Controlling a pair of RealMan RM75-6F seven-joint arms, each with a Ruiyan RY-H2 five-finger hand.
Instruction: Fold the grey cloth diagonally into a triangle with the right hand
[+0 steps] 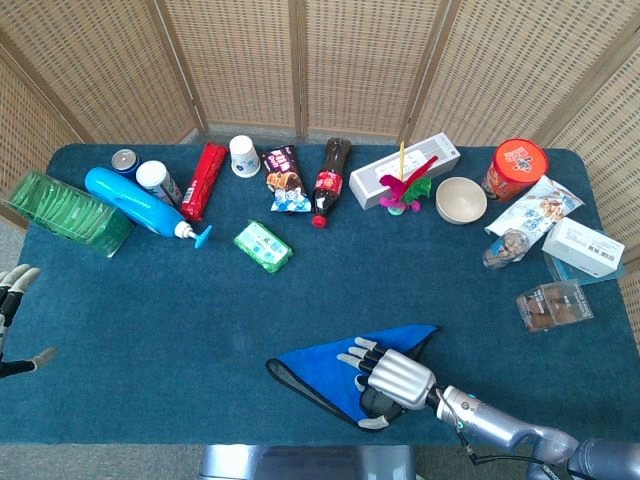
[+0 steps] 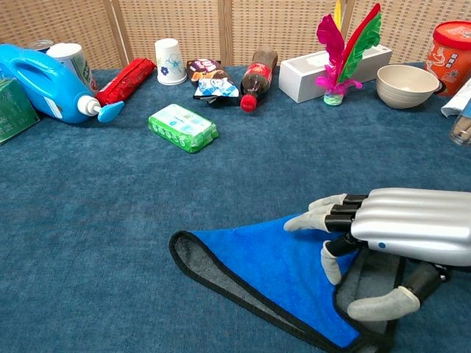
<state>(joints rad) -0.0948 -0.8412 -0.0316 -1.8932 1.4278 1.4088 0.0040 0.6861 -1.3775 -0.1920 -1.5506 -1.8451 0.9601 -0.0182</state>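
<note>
Chest view shows my right hand (image 2: 386,243) above the right part of the grey cloth (image 2: 276,272), fingers (image 2: 313,220) stretched forward and apart, thumb curled beneath, nothing held. The cloth lies folded into a triangle on the near edge of the tabletop (image 2: 147,206), blue face up, grey underside showing along its black-trimmed left border. In the head view the cloth (image 1: 320,365) sits just left of and partly under that hand (image 1: 392,378). My left hand (image 1: 15,300) hangs off the tabletop's far left, fingers spread, empty.
</note>
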